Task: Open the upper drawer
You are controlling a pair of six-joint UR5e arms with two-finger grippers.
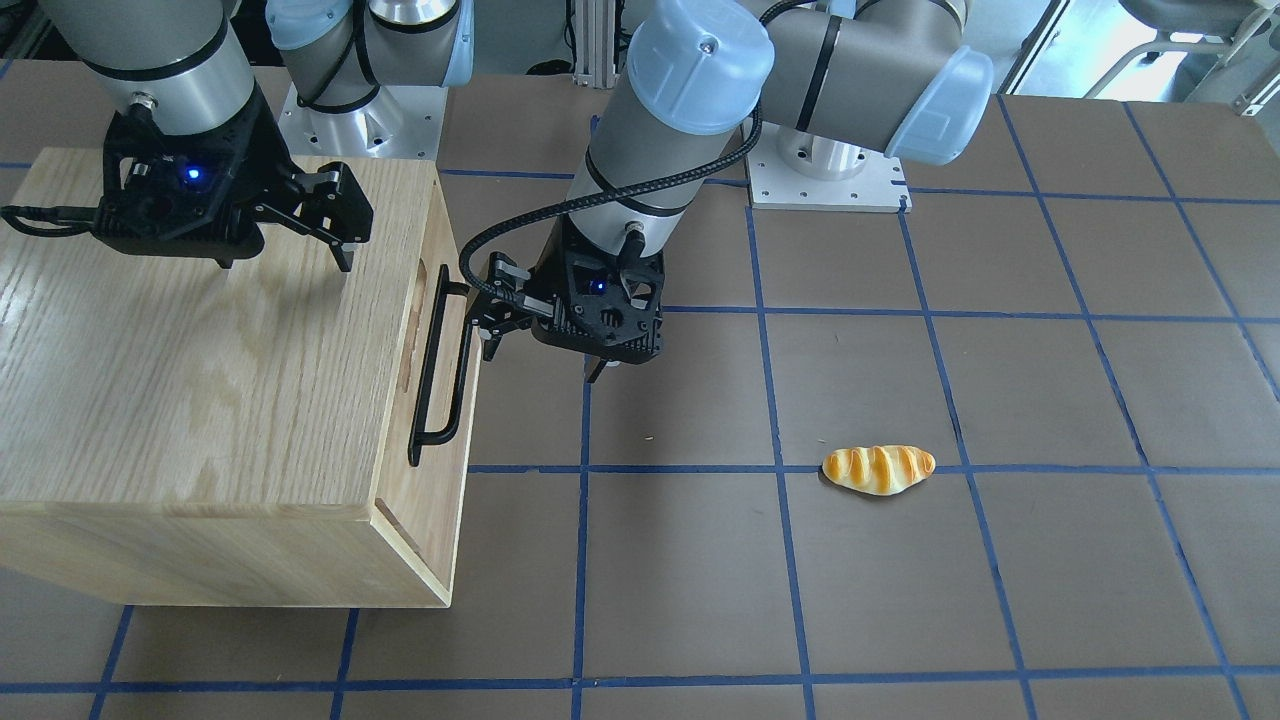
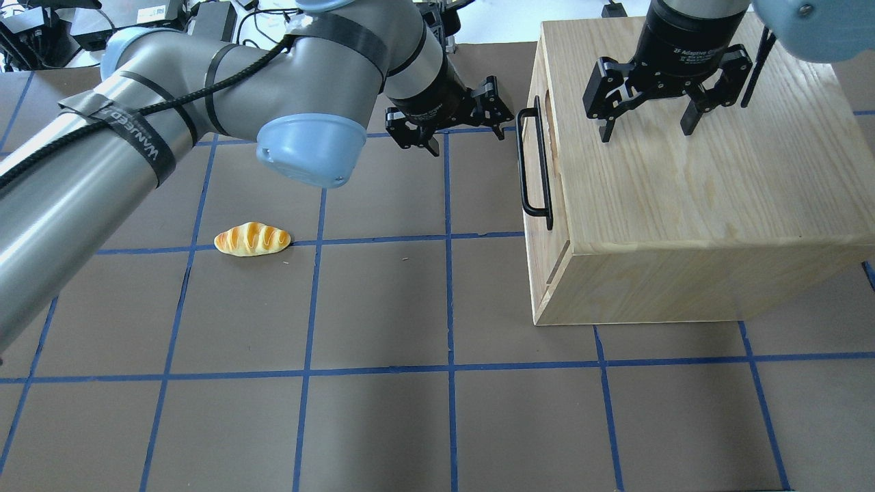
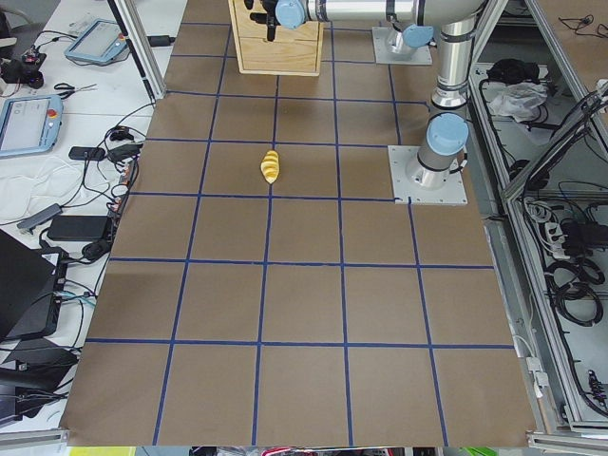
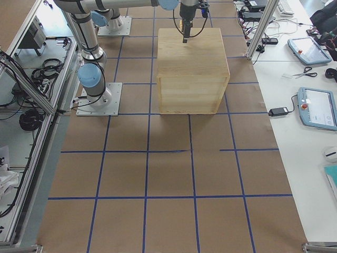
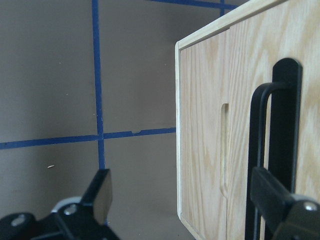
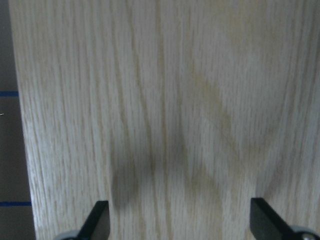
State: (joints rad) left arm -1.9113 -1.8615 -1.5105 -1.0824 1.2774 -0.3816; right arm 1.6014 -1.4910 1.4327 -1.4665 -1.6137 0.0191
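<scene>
The oak cabinet stands on the table, also in the front view. Its upper drawer front sits flush and bears a long black bar handle, seen also in the front view and the left wrist view. My left gripper is open just beside the handle's far end; in the left wrist view one finger overlaps the bar, which is not between the fingers. My right gripper is open and empty, hovering over the cabinet top, also shown in the right wrist view.
A toy bread roll lies on the brown mat left of the cabinet, right of it in the front view. Blue tape lines grid the table. The arm bases stand at the table's robot side.
</scene>
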